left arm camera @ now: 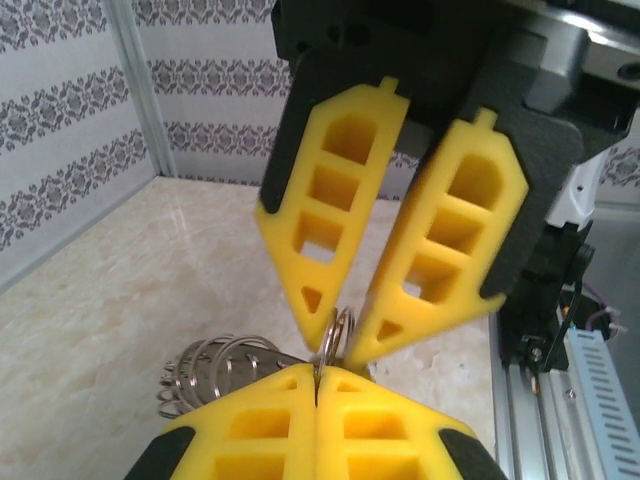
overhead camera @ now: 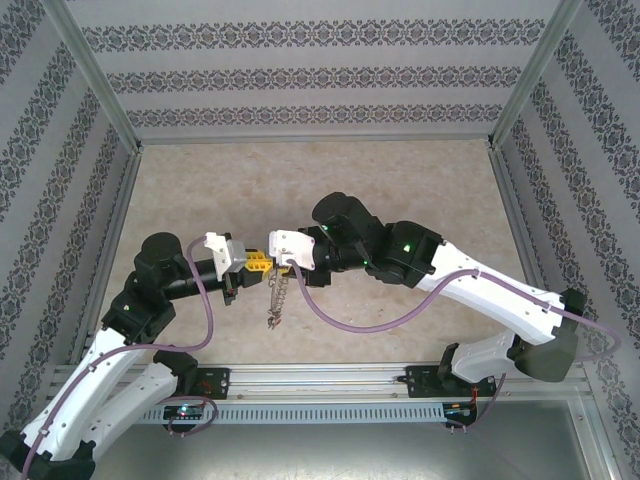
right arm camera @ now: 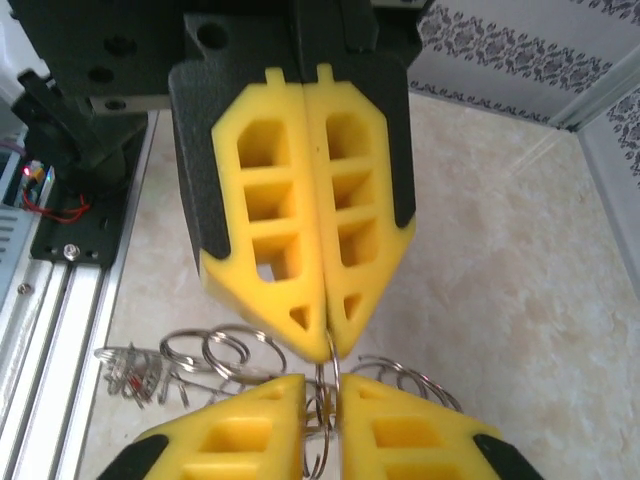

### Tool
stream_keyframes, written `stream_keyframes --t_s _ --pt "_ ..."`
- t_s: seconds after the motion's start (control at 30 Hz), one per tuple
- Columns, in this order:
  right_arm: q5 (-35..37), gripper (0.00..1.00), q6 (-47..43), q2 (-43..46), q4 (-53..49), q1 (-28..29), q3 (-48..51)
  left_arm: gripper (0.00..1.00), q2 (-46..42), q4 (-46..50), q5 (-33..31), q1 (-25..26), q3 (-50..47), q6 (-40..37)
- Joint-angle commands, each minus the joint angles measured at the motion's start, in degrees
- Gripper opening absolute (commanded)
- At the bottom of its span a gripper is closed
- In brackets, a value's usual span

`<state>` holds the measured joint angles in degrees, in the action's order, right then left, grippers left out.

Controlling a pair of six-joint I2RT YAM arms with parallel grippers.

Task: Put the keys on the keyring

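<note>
While both arms meet tip to tip above the desk, the keyring is between the two sets of jaws. The left jaws are pressed flat together with a loop of its wire coming out at their tips. The right jaws are narrowed to a slit with the same wire in it, but not pinching it. Beneath the jaws the rest of the bundle hangs down, and whether its end touches the desk I cannot tell. I judge this to be the threading step, with the ring gripped by the left jaws only and no key in either set of jaws. The next move likely calls for one side to hold the wire steady while the other takes up a key and feeds it into the split of the coil, which needs fine alignment. Counted, there are two sets of jaws and one bundle with at least four wire loops. A cluster of small hanging pieces to the left of the right jaws shows a fleck of red, too small to count as keys.
</note>
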<state>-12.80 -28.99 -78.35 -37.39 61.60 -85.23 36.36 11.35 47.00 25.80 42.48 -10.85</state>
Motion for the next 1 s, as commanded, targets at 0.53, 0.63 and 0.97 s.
stream_keyframes --t_s 0.53,0.63,0.97 --pt "0.04 0.03 2.26 3.63 6.55 -1.84 4.37 0.00 -2.28 -12.42 5.18 0.24 -0.54 7.18" --pt "0.62 0.00 0.77 3.47 5.06 -1.84 3.31 0.00 -0.92 -5.72 4.76 0.22 1.81 2.95" --pt "-0.09 0.00 -4.62 -2.59 -3.88 -0.96 -5.96 0.03 3.72 9.60 1.05 0.61 8.02 -8.63"
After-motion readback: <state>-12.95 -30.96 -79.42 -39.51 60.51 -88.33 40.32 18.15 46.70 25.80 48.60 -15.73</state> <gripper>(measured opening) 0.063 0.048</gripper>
